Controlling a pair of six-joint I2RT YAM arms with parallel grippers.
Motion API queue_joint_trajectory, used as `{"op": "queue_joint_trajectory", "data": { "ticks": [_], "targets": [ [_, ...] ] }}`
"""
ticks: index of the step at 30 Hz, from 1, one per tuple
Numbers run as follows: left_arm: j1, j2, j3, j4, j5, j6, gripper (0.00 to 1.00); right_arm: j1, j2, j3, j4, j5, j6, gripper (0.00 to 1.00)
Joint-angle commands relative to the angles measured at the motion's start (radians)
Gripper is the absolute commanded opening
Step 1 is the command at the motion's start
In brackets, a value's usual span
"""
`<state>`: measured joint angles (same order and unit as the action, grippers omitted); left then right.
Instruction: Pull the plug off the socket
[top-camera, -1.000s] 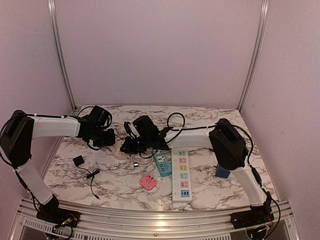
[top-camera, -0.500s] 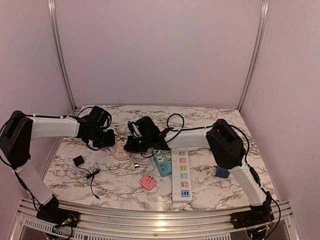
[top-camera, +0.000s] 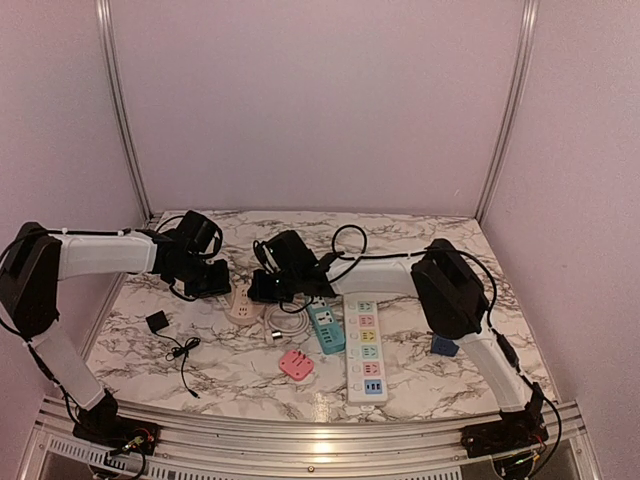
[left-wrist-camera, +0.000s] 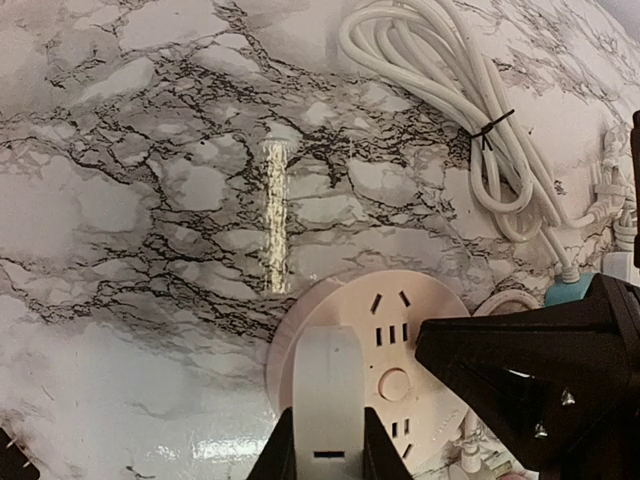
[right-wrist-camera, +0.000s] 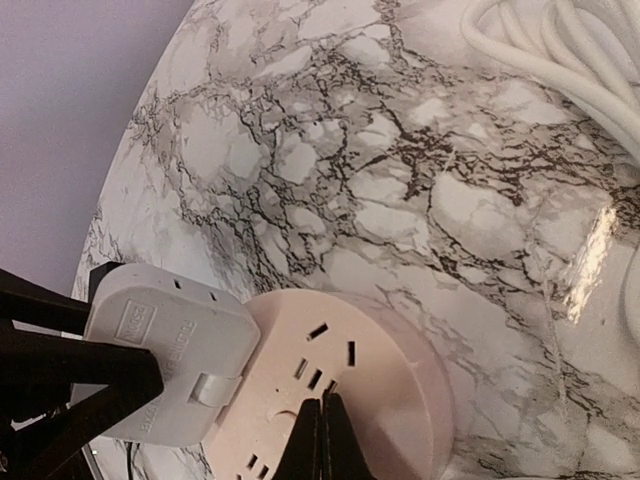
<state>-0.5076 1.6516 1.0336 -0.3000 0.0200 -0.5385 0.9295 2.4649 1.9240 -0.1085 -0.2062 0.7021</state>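
A round pink socket (top-camera: 243, 305) lies on the marble table, left of centre. A white plug (left-wrist-camera: 327, 410) sits on its left part, also seen in the right wrist view (right-wrist-camera: 170, 350). My left gripper (top-camera: 214, 280) is shut on the white plug, one black finger on each side (left-wrist-camera: 275, 455). My right gripper (top-camera: 266, 289) is shut and empty. Its tips (right-wrist-camera: 322, 425) press down on the socket's face (right-wrist-camera: 370, 380), next to the slots. I cannot tell whether the plug's pins are still in the socket.
A teal power strip (top-camera: 325, 327) and a long white power strip (top-camera: 364, 345) lie right of the socket. A pink adapter (top-camera: 296, 364), a black adapter with a cable (top-camera: 157, 322) and a blue block (top-camera: 444, 346) lie nearer the front. A coiled white cable (left-wrist-camera: 450, 110) lies beside the socket.
The right gripper has shifted slightly back and left over the socket. The left gripper has stayed on the plug, and the socket has barely moved.
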Motion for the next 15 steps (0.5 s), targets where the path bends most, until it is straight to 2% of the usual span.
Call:
{"op": "queue_joint_trajectory", "data": {
  "ticks": [1,15],
  "targets": [
    [-0.02,-0.033,0.037,-0.085,0.113,-0.007,0.01,0.011,0.059,0.054,-0.12,0.048,-0.028,0.0],
    [-0.016,-0.067,0.033,-0.059,0.117,-0.027,0.01,0.039,0.056,0.071,-0.168,0.091,-0.058,0.0]
  ]
}}
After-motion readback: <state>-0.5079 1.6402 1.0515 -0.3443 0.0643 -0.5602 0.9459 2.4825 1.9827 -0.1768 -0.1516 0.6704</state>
